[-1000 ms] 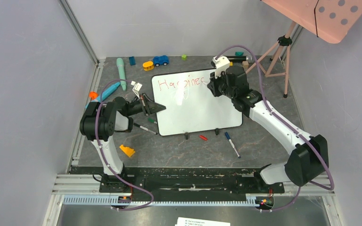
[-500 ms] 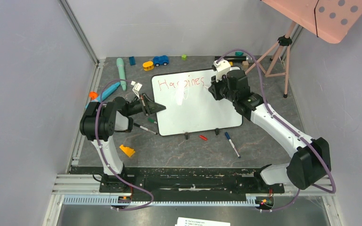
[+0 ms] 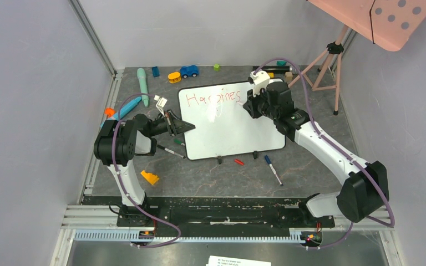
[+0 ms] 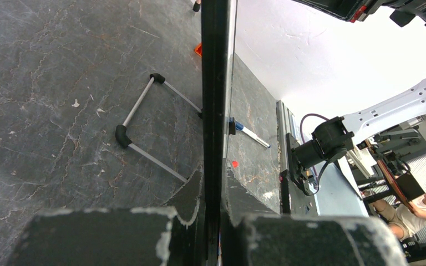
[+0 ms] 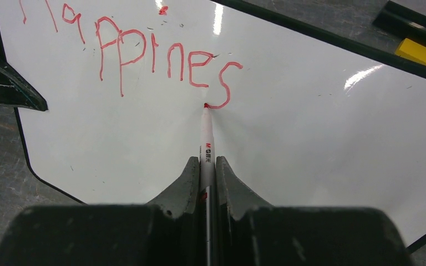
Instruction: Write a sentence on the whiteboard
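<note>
Your right gripper (image 5: 206,162) is clamping the marker (image 5: 206,133), tip touching the whiteboard (image 5: 321,138) straight ahead at the end of the sentence (image 5: 138,55); bare board is lying rightward.

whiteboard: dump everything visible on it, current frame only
The whiteboard is a glossy white rectangle with a thin black rim, rounded corners and two small black feet at its near edge. It stands tilted on the dark table, light glaring off it. Red handwriting reading "Happines" runs along the far edge; the rest is blank. The left gripper is shut on its left edge, and the marker held by the right gripper touches it at the last s.
</note>
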`<action>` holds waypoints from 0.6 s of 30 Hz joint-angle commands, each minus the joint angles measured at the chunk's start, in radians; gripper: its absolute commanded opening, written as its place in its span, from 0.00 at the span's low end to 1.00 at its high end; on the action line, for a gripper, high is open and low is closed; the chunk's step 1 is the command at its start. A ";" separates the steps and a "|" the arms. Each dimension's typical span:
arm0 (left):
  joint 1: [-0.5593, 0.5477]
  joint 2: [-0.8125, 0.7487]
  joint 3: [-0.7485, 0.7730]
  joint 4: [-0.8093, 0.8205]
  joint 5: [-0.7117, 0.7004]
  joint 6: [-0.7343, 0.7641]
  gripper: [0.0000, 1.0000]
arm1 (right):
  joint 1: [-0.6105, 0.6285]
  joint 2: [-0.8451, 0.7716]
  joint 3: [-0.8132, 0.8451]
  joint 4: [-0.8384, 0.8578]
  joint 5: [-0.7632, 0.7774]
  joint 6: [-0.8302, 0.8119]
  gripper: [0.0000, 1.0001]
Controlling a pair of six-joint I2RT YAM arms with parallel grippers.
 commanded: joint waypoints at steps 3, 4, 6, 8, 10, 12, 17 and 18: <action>-0.011 -0.014 -0.010 0.053 0.014 0.091 0.02 | -0.006 -0.048 0.059 0.045 0.002 -0.002 0.00; -0.011 -0.014 -0.010 0.053 0.014 0.090 0.02 | -0.007 -0.051 0.060 0.045 0.012 -0.004 0.00; -0.011 -0.014 -0.010 0.053 0.015 0.090 0.02 | -0.014 -0.052 0.064 0.044 0.031 -0.005 0.00; -0.010 -0.015 -0.011 0.053 0.014 0.091 0.02 | -0.025 -0.046 0.069 0.043 0.046 0.000 0.00; -0.011 -0.014 -0.012 0.053 0.014 0.091 0.02 | -0.035 -0.042 0.071 0.044 0.057 0.007 0.00; -0.011 -0.014 -0.012 0.053 0.015 0.091 0.02 | -0.042 -0.040 0.072 0.047 0.073 0.009 0.00; -0.011 -0.014 -0.010 0.053 0.014 0.091 0.02 | -0.055 -0.031 0.075 0.060 0.091 0.009 0.00; -0.010 -0.014 -0.009 0.053 0.014 0.091 0.02 | -0.057 -0.029 0.077 0.062 0.091 0.009 0.00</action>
